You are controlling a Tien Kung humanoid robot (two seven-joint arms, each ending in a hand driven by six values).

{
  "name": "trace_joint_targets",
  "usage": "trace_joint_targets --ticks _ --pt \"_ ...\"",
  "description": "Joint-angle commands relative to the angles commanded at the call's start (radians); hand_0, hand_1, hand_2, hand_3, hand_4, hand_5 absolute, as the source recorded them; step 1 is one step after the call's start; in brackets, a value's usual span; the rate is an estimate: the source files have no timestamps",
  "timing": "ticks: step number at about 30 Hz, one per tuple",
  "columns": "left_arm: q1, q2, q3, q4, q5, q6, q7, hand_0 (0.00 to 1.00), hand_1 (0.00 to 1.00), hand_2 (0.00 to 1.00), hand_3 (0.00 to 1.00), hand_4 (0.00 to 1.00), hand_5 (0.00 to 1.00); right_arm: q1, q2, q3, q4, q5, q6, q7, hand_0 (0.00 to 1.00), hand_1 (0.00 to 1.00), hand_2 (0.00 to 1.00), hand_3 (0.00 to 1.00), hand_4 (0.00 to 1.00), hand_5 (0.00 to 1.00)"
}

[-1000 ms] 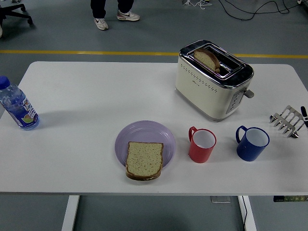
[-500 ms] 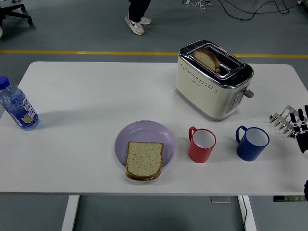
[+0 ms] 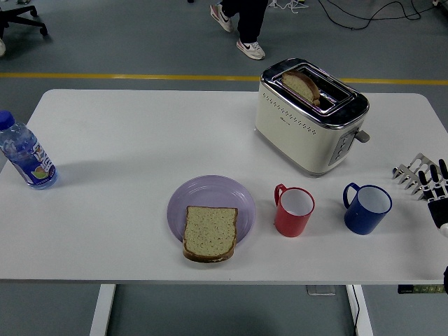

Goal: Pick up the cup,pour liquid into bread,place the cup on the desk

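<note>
My right hand (image 3: 437, 196) is coming in at the right edge of the tabletop (image 3: 126, 147) — a second ago only a sliver of it was showing there, and now several fingers (image 3: 432, 176) are standing up in front of the toast rack (image 3: 414, 171). They are pointing upward, spread a little, gripping nothing. My left hand is not showing.

Nothing else on the tabletop is moving. The blue cup (image 3: 367, 208) is sitting nearest my hand, just left of it, handle toward the toaster (image 3: 311, 115). The red cup (image 3: 294, 211) is sitting further left, between the blue cup and the plate (image 3: 210, 196). The bread (image 3: 209, 232) is lying flat on the plate's near edge. A second slice is sticking out of the toaster. The bottle (image 3: 25, 152) is standing at the far left. A person's legs (image 3: 241, 21) are crossing the floor beyond the table.

Judgement: the reach is only starting — no cup touched yet. Which cup is meant, I cannot tell; the blue one is closest. Both cups look empty from here.
</note>
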Motion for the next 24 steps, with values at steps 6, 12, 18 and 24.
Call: trace_joint_targets --ticks 6,12,18,24 --pt "0.0 0.0 0.001 0.0 0.0 -0.001 -0.001 0.667 0.734 0.735 0.629 0.398 0.998 -0.005 -0.003 0.034 0.003 -0.017 0.009 -0.035 0.574 0.516 0.61 0.593 0.562 0.013" --pt "0.003 -0.002 0.008 0.001 -0.002 -0.001 -0.001 0.667 0.734 0.736 0.629 0.397 0.998 -0.008 -0.004 0.034 0.002 -0.015 0.006 -0.033 0.574 0.515 0.61 0.593 0.563 0.014" --pt "0.008 -0.004 0.022 0.002 -0.003 0.002 -0.003 0.668 0.735 0.736 0.628 0.397 0.998 -0.015 -0.005 0.033 0.003 -0.011 0.005 -0.029 0.574 0.515 0.611 0.593 0.563 0.012" --pt "0.012 -0.005 0.023 0.002 -0.002 0.004 -0.004 0.668 0.736 0.737 0.629 0.394 0.998 -0.023 -0.006 0.037 0.002 -0.005 0.002 -0.021 0.574 0.525 0.614 0.593 0.565 0.013"
